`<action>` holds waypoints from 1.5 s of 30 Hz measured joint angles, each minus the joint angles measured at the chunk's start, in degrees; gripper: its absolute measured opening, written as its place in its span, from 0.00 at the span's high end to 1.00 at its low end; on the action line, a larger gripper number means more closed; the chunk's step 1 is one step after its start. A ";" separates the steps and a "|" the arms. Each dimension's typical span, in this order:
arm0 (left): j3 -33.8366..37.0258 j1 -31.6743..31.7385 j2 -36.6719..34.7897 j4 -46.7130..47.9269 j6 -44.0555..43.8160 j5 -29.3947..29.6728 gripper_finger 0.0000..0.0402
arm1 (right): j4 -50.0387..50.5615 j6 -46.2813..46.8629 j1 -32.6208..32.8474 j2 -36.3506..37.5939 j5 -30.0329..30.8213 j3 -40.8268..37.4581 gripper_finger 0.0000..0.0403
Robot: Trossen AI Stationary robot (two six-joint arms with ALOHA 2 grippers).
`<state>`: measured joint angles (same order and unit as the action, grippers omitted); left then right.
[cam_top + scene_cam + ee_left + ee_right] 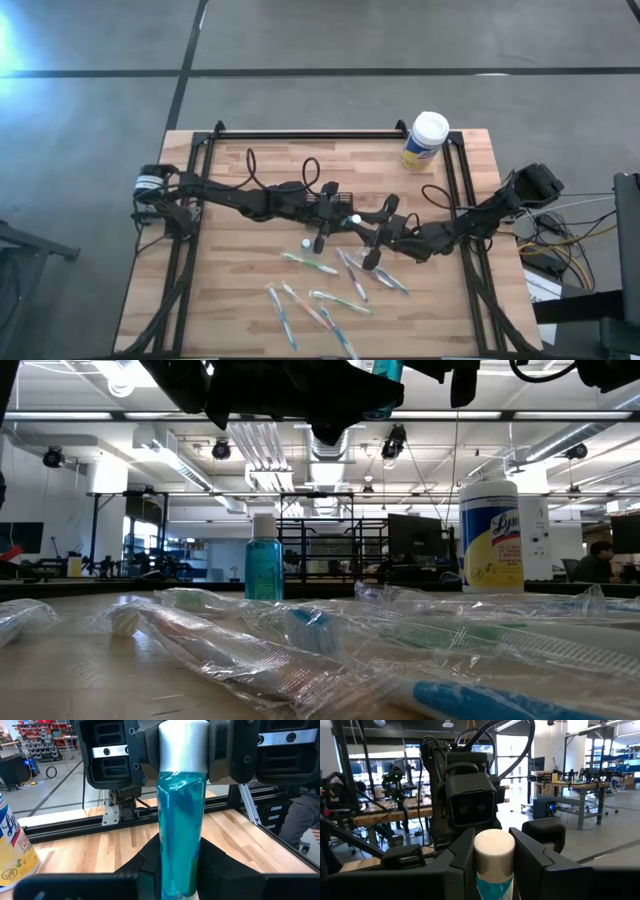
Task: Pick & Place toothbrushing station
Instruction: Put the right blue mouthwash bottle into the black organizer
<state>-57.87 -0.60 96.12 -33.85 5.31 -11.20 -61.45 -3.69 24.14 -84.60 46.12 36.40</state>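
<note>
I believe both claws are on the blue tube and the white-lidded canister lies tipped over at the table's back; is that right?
Not quite: the canister stands upright, as the low view shows. The left claw and right claw are indeed on the blue tube.

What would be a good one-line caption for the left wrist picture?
Two grippers share one blue bottle: the left gripper holds its lower body while the right gripper closes around its silver cap.
</note>
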 joint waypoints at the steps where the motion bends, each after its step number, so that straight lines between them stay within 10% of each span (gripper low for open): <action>1: 0.00 0.02 0.00 0.00 0.04 0.00 0.81 | 0.00 0.01 -0.04 0.00 -0.08 0.00 0.78; 8: 0.00 0.02 -0.17 0.01 -0.29 -0.44 0.75 | -0.22 -0.54 -0.24 0.61 -2.51 -0.10 0.78; 24: -0.02 0.39 -14.08 28.15 3.65 -2.85 0.23 | 12.61 -0.91 -1.68 8.85 -13.30 -0.09 0.78; 31: 8.35 0.39 -27.16 33.66 4.08 -4.45 0.24 | 16.04 0.58 -9.86 9.18 -32.47 -0.04 0.78; 45: 34.82 0.46 -47.87 8.32 -3.92 4.74 0.37 | 8.50 0.59 -21.99 -0.34 -54.44 3.49 0.78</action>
<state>-23.05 -0.14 48.24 -25.53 1.39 -6.46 -52.95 -3.10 2.15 -84.94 -8.32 39.89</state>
